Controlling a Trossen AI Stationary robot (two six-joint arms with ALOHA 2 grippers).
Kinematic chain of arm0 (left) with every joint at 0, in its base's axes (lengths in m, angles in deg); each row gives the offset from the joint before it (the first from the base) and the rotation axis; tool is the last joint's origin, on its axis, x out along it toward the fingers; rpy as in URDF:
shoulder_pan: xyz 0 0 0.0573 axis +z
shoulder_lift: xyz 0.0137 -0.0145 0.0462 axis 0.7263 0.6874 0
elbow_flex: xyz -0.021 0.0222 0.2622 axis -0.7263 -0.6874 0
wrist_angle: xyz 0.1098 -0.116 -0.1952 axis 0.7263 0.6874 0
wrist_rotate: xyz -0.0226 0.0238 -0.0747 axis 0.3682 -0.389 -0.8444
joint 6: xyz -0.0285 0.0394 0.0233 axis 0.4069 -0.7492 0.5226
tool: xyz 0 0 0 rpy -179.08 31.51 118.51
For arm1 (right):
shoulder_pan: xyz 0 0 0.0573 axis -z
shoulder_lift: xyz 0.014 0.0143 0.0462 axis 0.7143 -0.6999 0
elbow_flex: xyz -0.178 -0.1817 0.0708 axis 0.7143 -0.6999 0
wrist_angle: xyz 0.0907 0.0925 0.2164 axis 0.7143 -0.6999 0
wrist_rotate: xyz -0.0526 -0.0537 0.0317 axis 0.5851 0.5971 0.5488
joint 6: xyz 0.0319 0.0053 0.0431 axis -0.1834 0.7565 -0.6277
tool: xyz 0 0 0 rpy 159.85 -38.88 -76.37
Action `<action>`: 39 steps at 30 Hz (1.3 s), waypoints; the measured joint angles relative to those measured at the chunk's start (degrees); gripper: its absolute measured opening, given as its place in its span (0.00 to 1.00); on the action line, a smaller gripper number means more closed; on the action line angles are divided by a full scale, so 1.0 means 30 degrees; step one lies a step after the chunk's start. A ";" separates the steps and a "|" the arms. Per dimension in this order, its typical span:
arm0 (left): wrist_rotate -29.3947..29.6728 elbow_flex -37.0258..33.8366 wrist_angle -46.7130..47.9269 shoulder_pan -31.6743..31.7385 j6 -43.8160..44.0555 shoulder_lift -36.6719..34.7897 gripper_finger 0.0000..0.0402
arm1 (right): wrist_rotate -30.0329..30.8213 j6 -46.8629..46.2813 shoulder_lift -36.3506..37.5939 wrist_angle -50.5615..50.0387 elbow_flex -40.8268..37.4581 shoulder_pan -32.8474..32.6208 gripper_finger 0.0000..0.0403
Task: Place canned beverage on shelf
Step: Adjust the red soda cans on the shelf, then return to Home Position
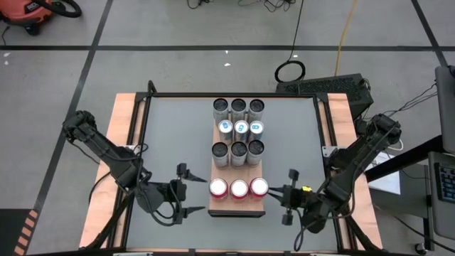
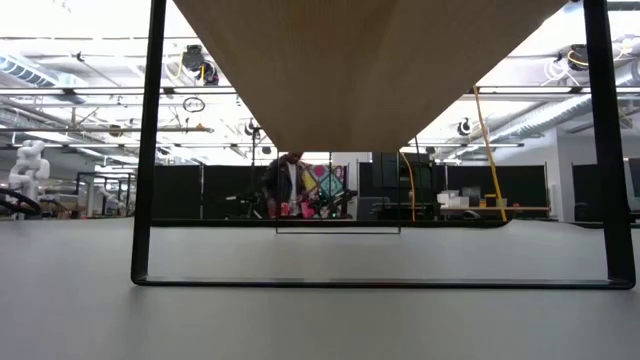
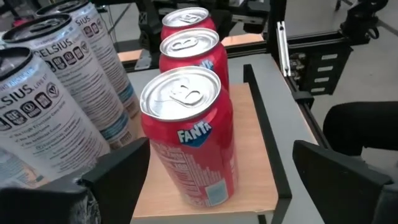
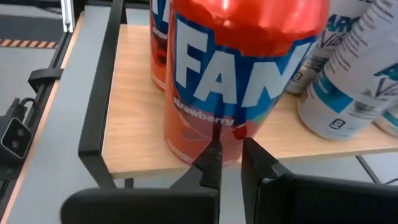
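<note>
The shelf [image 1: 236,207], a light-brown board on a dark frame, stands mid-table. Three red Fanta cans [image 1: 239,188] stand upright in a row at its near end, with rows of taller cans [image 1: 238,151] behind them. My left gripper [image 1: 189,190] is open just left of the shelf. Its fingers stand wide apart, short of the leftmost red can [image 3: 186,134]. My right gripper [image 1: 283,195] is shut just right of the shelf, low in front of the rightmost red can [image 4: 242,81]. The low view shows the shelf's underside [image 2: 370,70].
Tall Celsius cans [image 3: 50,106] stand close behind the red row, and pale cans [image 4: 354,81] stand across the shelf's full width. The shelf's dark frame legs [image 2: 145,150] rest on the grey tabletop. Bare board shows at the shelf's near edge [image 3: 249,162]. A person [image 2: 288,185] stands far behind.
</note>
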 joint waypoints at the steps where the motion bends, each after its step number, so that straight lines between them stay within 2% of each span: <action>1: 0.0008 0.0000 0.0018 0.0006 -0.0127 -0.0058 0.97 | -0.0225 0.0270 0.0000 0.0095 -0.0002 0.0143 0.00; 5: 0.0244 0.0000 0.0217 0.0010 -0.0458 -0.0585 0.97 | -0.0801 0.0941 0.0000 0.0541 -0.0002 0.0611 0.00; 17: 0.2584 0.0000 0.2018 0.0018 -0.0458 -0.2099 0.97 | -0.1831 0.1498 0.0072 0.0953 0.0005 0.0983 0.00; 23: 0.2210 -0.0015 0.1984 0.0579 -0.0577 -0.2327 0.95 | -0.2887 0.3277 0.2012 0.0680 0.0005 0.0481 0.00; 27: 0.1987 -0.0015 0.1645 0.1291 -0.1317 -0.2662 0.85 | -0.2818 0.5741 0.4064 0.0359 0.0005 0.0381 0.00; 32: 0.2092 -0.0018 0.1745 0.2589 -0.2226 -0.3308 0.65 | -0.3056 0.9211 0.7358 0.0300 0.0008 0.0712 0.00; 35: 0.1991 -0.0020 0.1876 0.3207 -0.3036 -0.3653 0.53 | -0.3867 1.0237 0.9069 -0.0301 0.0020 0.0891 0.00; 39: 0.1965 -0.0015 0.2226 0.4009 -0.3894 -0.4190 0.35 | -0.3721 1.0417 1.0418 -0.2260 0.0020 0.0898 0.00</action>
